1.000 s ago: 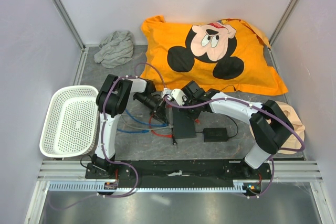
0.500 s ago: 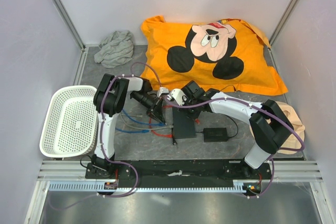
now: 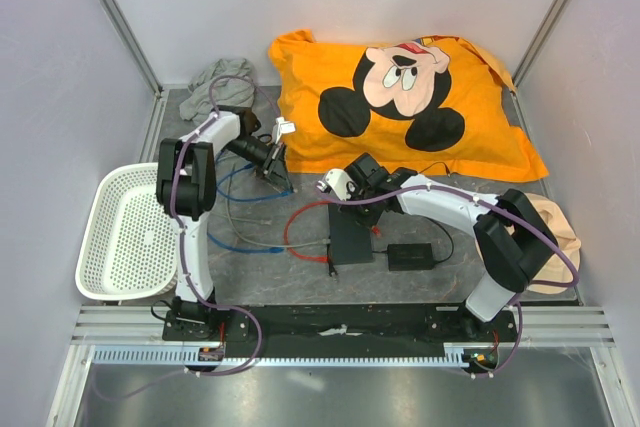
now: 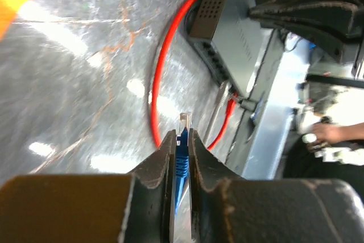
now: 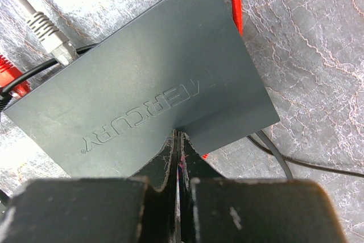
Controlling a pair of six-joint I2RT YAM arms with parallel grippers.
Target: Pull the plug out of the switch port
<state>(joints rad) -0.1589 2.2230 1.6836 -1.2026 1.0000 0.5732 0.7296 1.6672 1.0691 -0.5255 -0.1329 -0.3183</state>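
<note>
The left hand (image 4: 181, 136), pinched nearly closed on the blue cable plug (image 4: 181, 160) well clear of the flat black switch (image 5: 153, 78) beneath the fully closed right hand (image 5: 178, 139), could drop it if that slim pinch slips.

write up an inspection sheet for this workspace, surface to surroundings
surface: grey marbled tabletop, no spill seen
job's things: switch lies flat; blue plug is out of its port
clutter: orange pillow, grey cloth, white basket, power brick
grippers: left gripper shut on blue plug, away from the switch; right gripper shut, tips at the switch's edge
cables: red cable and grey cable run to the switch's socket edge
surroundings: pale walls; a person beyond the table
</note>
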